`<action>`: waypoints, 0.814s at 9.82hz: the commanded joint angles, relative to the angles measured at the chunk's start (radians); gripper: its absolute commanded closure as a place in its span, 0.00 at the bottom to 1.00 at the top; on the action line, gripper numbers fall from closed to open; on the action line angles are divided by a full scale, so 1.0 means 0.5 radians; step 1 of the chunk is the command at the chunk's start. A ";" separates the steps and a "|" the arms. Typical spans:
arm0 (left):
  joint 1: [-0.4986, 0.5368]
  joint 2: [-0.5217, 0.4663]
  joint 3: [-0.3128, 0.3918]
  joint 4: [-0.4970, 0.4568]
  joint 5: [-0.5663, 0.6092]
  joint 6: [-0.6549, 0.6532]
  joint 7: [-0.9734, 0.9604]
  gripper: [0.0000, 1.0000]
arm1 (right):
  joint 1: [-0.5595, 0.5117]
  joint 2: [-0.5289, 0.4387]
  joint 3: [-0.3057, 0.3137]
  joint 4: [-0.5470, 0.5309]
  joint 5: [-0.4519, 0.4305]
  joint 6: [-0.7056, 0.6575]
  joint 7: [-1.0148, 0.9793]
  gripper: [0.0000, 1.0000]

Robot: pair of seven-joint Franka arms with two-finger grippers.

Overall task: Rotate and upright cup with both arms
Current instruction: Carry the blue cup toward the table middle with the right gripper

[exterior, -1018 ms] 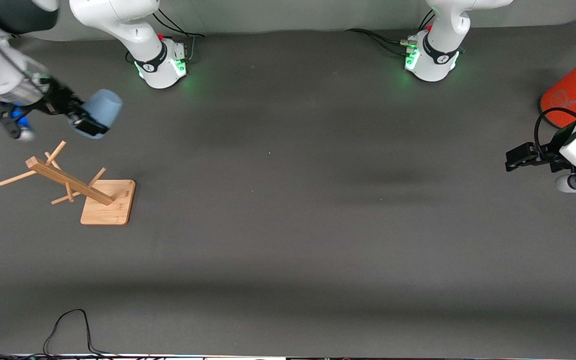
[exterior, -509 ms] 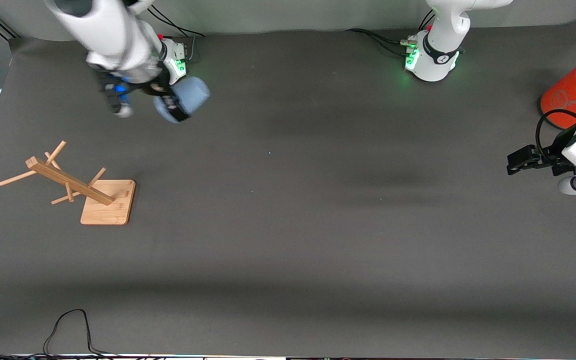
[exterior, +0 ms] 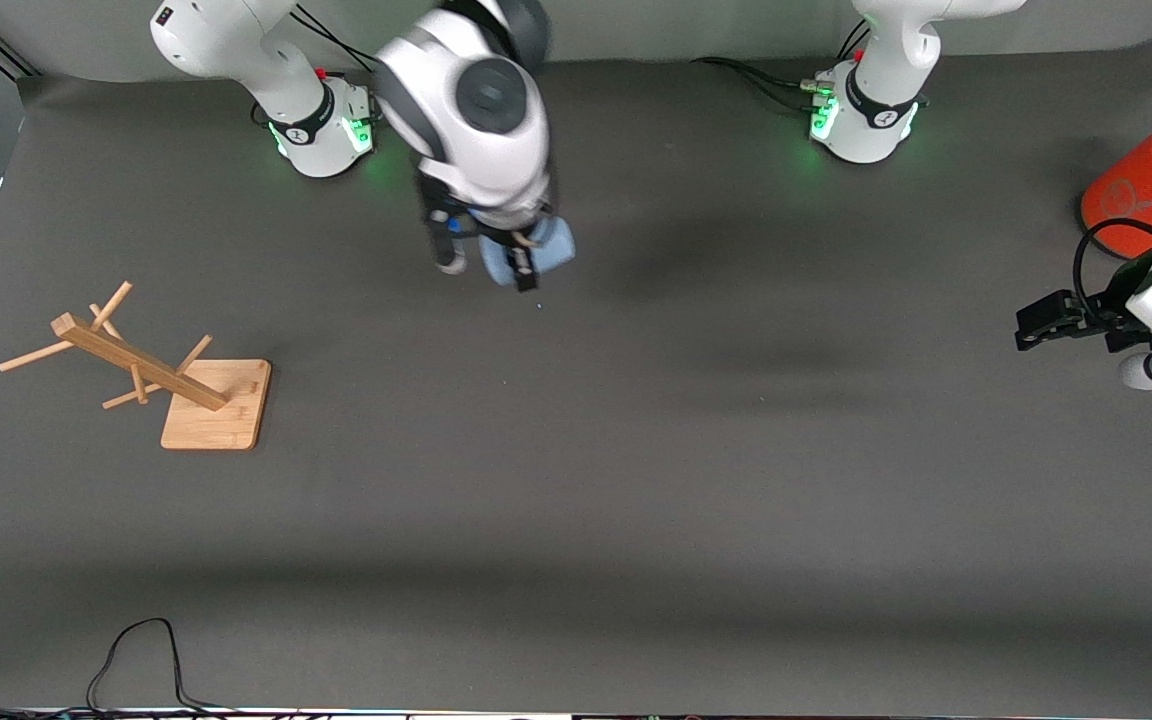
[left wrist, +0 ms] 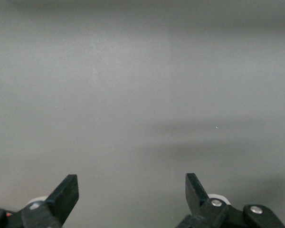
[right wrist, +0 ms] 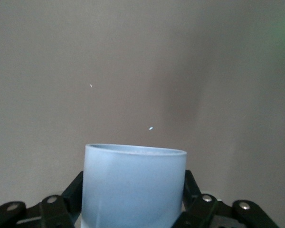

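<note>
A small pale-blue cup [exterior: 546, 248] hangs in the air over the table, between the two arms' bases. My right gripper [exterior: 526, 262] is shut on it, one black finger on each side of the cup [right wrist: 133, 187]. The right arm's white wrist hides most of the cup in the front view. My left gripper [exterior: 1036, 325] waits high at the left arm's end of the table. Its fingers [left wrist: 66, 192] stand wide apart with only bare grey table between them.
A wooden rack with pegs on a square base [exterior: 216, 405] stands upright at the right arm's end. A large orange can [exterior: 1141, 185] stands at the left arm's end, next to the left arm. A black cable [exterior: 136, 650] lies at the table's near edge.
My right arm has swung from over the rack's end of the table to the middle, carrying the cup along. The left arm has stayed put.
</note>
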 commanded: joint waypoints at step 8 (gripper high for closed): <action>0.006 0.032 -0.003 0.061 -0.015 -0.007 0.020 0.00 | 0.170 1.020 -0.034 0.690 -0.013 0.154 0.723 0.46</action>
